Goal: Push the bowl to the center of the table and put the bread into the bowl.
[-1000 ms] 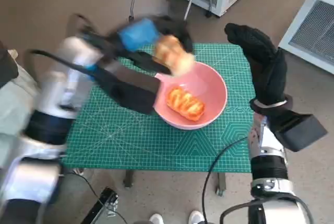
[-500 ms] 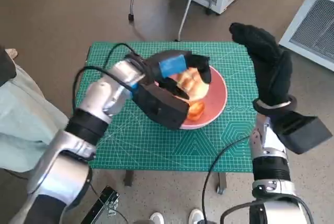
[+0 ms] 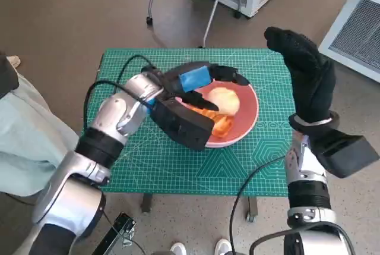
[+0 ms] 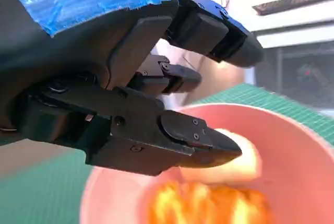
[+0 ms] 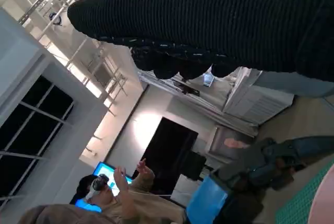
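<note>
With the bread (image 3: 222,100) lying in the bowl (image 3: 248,118) at centre frame, the spread left hand (image 3: 199,82) could snag the rim when withdrawn.

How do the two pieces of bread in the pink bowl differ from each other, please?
The pale bun is round, smooth and light yellow, while the orange pastry is deeper orange with a glazed, ridged look. The pale bun lies in plain view on the far side of the bowl, under the fingers of the left hand; the orange pastry lies nearer and is partly hidden behind that arm. Both rest inside the bowl, side by side.
</note>
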`<state>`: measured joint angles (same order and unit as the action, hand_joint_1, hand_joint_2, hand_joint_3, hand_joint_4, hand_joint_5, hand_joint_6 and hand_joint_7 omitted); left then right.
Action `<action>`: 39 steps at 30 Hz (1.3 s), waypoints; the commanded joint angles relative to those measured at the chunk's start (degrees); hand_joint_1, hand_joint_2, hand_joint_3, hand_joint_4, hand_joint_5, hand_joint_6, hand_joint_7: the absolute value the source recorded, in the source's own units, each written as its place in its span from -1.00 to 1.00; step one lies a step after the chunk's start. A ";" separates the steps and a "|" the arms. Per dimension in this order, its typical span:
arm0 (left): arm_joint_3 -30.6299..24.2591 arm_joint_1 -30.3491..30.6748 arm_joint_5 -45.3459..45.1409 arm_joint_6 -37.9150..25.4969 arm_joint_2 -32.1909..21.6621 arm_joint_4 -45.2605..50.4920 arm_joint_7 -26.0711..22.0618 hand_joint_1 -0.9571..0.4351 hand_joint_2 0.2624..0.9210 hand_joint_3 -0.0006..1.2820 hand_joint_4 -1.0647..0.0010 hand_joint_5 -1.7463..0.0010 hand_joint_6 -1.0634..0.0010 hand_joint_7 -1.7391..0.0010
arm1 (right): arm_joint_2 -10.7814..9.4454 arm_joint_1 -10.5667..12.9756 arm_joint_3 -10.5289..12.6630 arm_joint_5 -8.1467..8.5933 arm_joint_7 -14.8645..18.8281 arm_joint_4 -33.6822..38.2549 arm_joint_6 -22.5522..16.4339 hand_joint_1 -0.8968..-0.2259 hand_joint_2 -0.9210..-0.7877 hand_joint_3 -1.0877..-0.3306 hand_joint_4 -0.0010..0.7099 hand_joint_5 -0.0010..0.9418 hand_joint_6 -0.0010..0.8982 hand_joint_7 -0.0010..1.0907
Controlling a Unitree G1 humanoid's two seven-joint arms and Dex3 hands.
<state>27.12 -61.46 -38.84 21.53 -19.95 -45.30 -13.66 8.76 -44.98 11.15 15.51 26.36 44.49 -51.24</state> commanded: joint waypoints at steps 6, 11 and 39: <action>-7.00 5.96 10.51 1.39 -1.61 3.93 -3.20 0.24 1.00 -0.94 0.64 1.00 0.22 0.91 | -0.19 1.25 -0.09 -0.38 -0.91 -0.22 0.78 0.10 -1.00 0.12 0.27 -0.95 -0.87 0.56; -9.65 9.03 13.17 2.33 -3.27 6.57 -2.69 0.24 1.00 -0.94 0.59 0.98 0.22 0.91 | 0.00 0.89 -0.09 -0.09 -0.55 -0.01 1.04 0.12 -1.00 0.11 0.25 -0.95 -0.87 0.56; -29.52 24.14 37.31 8.85 1.90 18.08 3.68 0.40 1.00 -0.81 0.18 0.89 0.03 0.84 | -0.43 -3.37 0.01 0.79 -0.15 0.33 5.35 0.12 -1.00 0.15 0.23 -0.96 -0.84 0.49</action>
<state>-1.80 -39.08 -1.61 31.14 -18.08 -29.61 -10.66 8.77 -48.45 11.05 15.71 25.87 44.10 -47.03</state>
